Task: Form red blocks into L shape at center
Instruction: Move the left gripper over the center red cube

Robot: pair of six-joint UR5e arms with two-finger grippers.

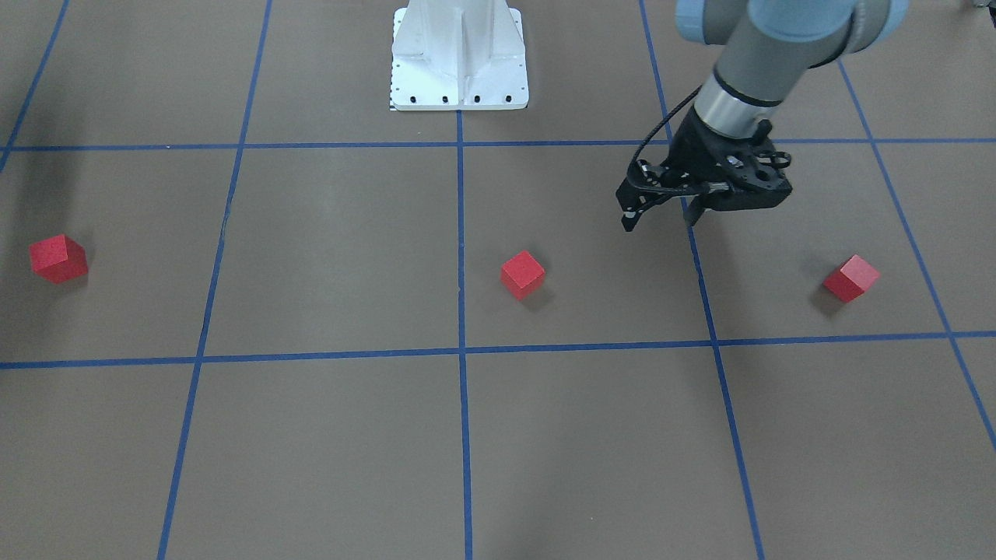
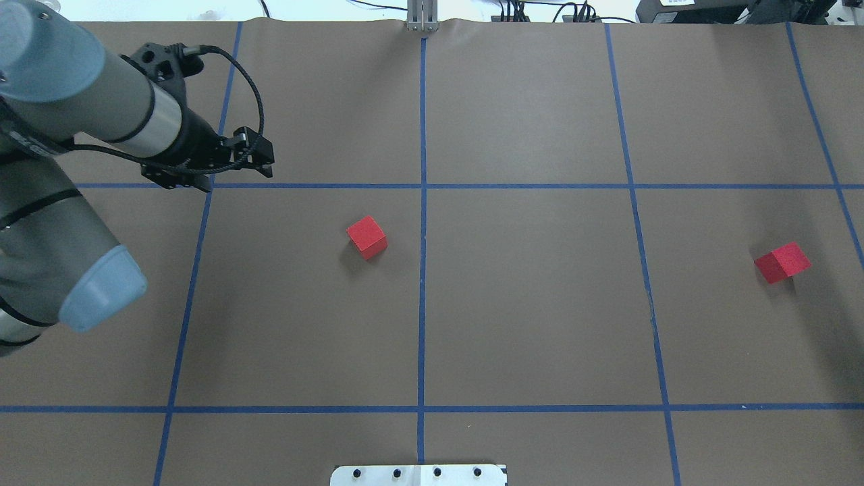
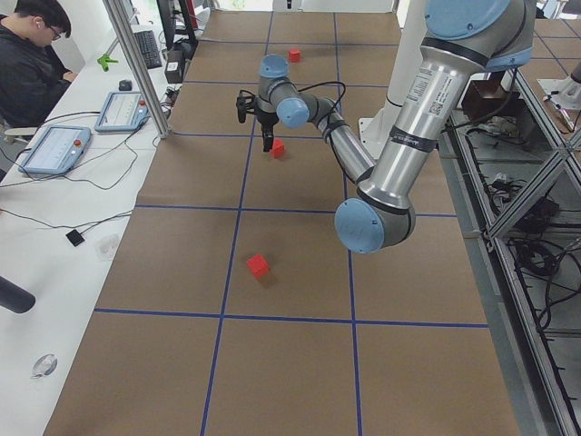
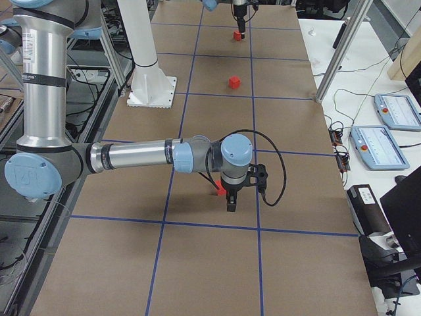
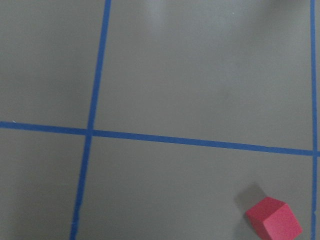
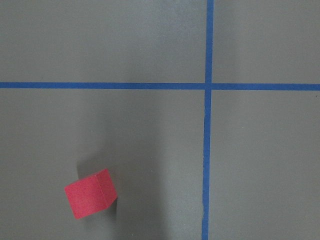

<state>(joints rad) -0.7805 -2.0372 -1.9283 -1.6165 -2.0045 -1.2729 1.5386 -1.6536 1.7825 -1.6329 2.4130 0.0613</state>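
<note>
Fingers (image 1: 627,224) of your left hand (image 1: 659,222) stand apart with nothing between them. The hand hangs over the desk (image 1: 327,257) on the robot's left of the centre line (image 1: 461,233), pointing down and touching no block.

Nearest to it is the middle block (image 1: 522,274). It sits flat on the desk close beside the centre line, on that same left side and clear of the tape. That puts it at the edge of the centre (image 1: 462,311), the brown patch around the line just robot-side of where a cross tape meets it.

Further out on the robot's left of the line, past the hand, you have the left block (image 1: 851,278), alone in the next grid square.

Your right hand (image 4: 231,205) is far out on the other side of the centre line, high over the desk. You see it from the side only, so I cannot tell whether its fingers are apart or together. The right block (image 4: 220,190) lies below it, partly hidden behind it and well apart from the other two. No block touches another.
</note>
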